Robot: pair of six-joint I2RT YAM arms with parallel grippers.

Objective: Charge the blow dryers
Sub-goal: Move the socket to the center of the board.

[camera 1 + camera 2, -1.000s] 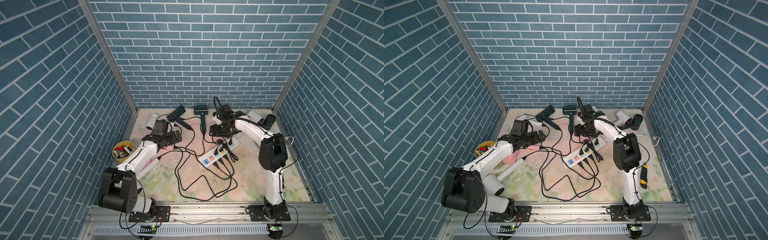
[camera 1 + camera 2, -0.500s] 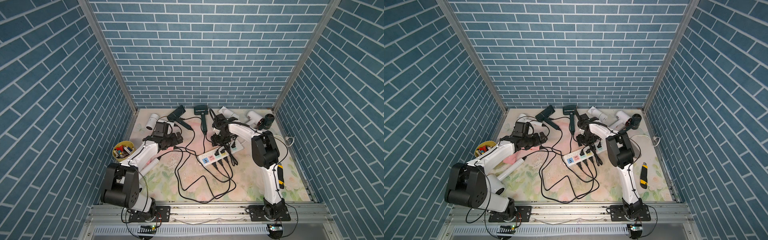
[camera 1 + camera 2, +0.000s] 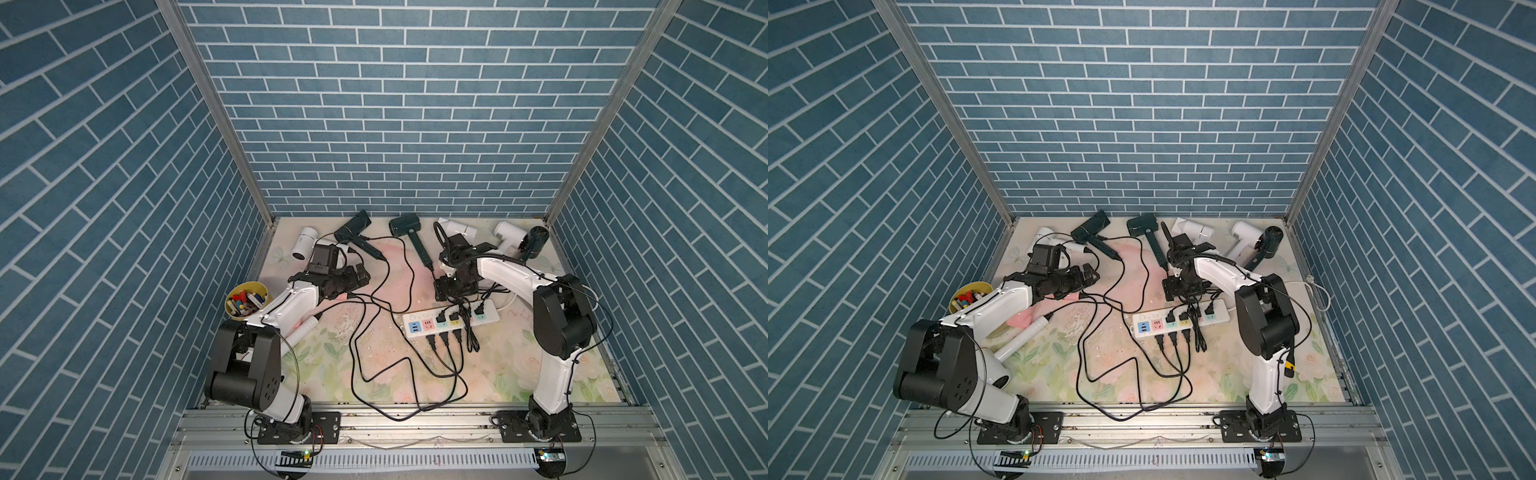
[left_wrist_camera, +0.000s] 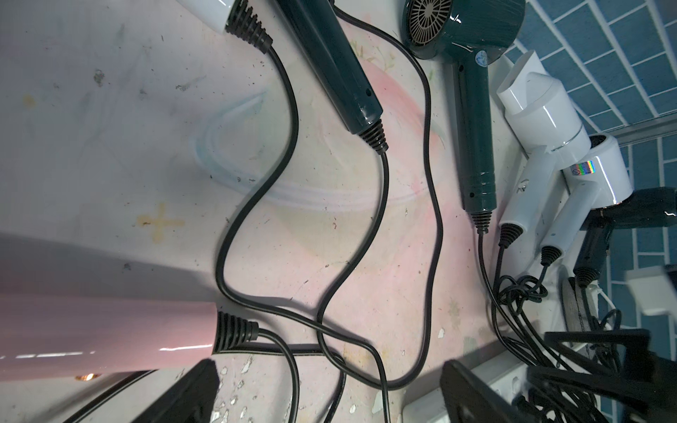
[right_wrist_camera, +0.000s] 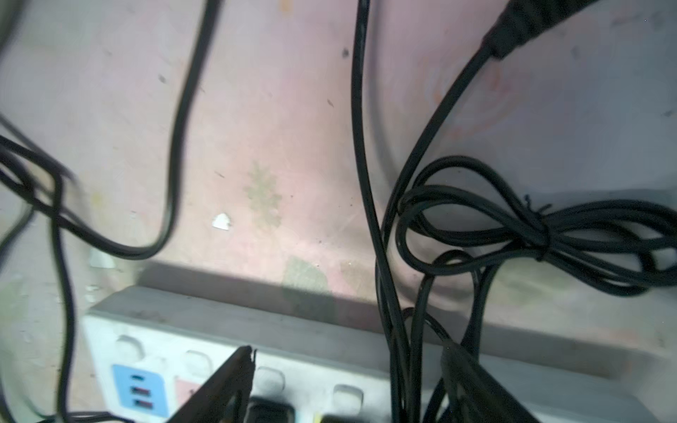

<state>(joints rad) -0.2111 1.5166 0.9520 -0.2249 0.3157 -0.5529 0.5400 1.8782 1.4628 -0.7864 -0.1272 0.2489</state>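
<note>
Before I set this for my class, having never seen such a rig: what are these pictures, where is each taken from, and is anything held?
Two robot arms, the left arm and the right arm, stand at the near edge of a flowered table. Two pictures look down from above; two come from a camera on each wrist. On it lie a pink hair dryer, a dark green hair dryer, a white hair dryer and others, their black cords partly plugged into a power strip, plus a yellow cup of small items. Both arms' jaws stand open. The right arm's hang over the strip, cords running between them; nothing looks gripped.
</note>
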